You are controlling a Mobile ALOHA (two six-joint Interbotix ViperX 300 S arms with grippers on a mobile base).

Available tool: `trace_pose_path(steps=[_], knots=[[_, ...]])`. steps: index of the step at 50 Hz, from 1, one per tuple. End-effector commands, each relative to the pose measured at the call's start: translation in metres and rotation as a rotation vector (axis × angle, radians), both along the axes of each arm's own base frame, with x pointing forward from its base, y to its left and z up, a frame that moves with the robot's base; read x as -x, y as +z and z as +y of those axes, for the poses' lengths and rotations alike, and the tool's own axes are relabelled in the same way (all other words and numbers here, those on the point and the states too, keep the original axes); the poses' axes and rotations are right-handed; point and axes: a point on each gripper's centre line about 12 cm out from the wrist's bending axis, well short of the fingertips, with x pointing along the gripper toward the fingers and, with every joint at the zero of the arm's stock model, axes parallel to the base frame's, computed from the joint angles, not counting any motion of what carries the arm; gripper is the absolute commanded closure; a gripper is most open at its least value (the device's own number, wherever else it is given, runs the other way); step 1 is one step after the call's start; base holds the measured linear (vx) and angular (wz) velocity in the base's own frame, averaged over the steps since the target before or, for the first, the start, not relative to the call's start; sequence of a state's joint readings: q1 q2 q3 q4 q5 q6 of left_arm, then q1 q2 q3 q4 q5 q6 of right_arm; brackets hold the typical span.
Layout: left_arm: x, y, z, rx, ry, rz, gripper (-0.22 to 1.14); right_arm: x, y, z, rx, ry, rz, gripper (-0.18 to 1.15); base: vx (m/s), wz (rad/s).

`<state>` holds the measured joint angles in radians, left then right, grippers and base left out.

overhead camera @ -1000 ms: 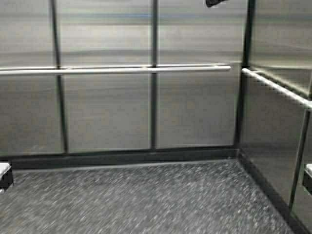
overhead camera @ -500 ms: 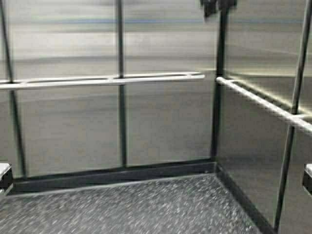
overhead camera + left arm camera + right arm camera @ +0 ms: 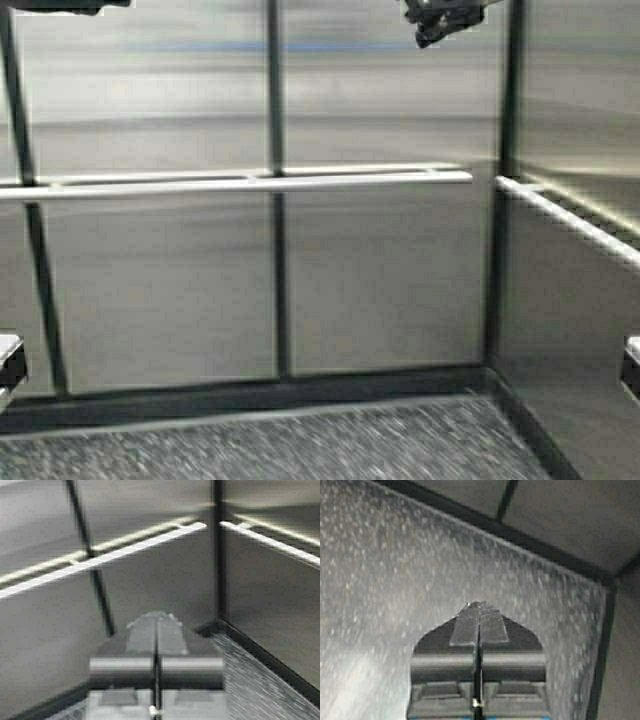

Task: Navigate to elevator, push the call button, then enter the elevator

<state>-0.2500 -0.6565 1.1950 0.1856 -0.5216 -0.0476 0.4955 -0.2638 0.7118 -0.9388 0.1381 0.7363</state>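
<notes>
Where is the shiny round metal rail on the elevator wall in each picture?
High view: the round steel handrail runs across the middle of the back wall.
Left wrist view: the handrail slants above the shut left gripper.
Right wrist view: not in it; only speckled floor under the shut right gripper.
Shared landmark: the dark corner post.

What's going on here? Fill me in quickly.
The robot is inside the elevator, facing its steel-panelled back wall with the round handrail across it and the speckled floor below. Nothing is being handled: the left end effector is shut and empty, aimed at the rear corner, and the right end effector is shut and empty over the floor. The call button is not in view.
</notes>
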Motion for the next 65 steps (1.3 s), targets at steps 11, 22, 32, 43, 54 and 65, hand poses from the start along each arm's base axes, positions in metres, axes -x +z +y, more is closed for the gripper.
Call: trace_pose_path(steps=[11, 22, 32, 43, 54, 65], knots=[[0.001, 0.012, 0.0, 0.018, -0.001, -0.044, 0.89, 0.0, -0.002, -0.004, 0.02, 0.001, -0.003, 0.91, 0.39, 0.2], [0.011, 0.017, 0.003, 0.042, 0.002, -0.068, 0.89, 0.004, 0.007, -0.012, 0.02, -0.025, -0.022, 0.91, 0.35, 0.31], [0.022, 0.022, 0.009, 0.077, 0.024, -0.086, 0.89, 0.01, 0.025, -0.011, -0.03, -0.028, -0.056, 0.91, 0.3, 0.35], [0.021, 0.025, 0.009, 0.081, 0.029, -0.09, 0.89, 0.021, 0.047, -0.011, -0.062, -0.011, -0.115, 0.91, 0.25, 0.52], [0.017, 0.016, 0.008, 0.066, 0.03, -0.056, 0.89, 0.02, 0.043, -0.009, -0.065, -0.001, -0.109, 0.91, 0.19, 0.71], [0.012, 0.014, 0.007, 0.062, 0.031, -0.038, 0.89, 0.02, 0.041, -0.006, -0.073, 0.013, -0.106, 0.91, 0.17, 0.83]])
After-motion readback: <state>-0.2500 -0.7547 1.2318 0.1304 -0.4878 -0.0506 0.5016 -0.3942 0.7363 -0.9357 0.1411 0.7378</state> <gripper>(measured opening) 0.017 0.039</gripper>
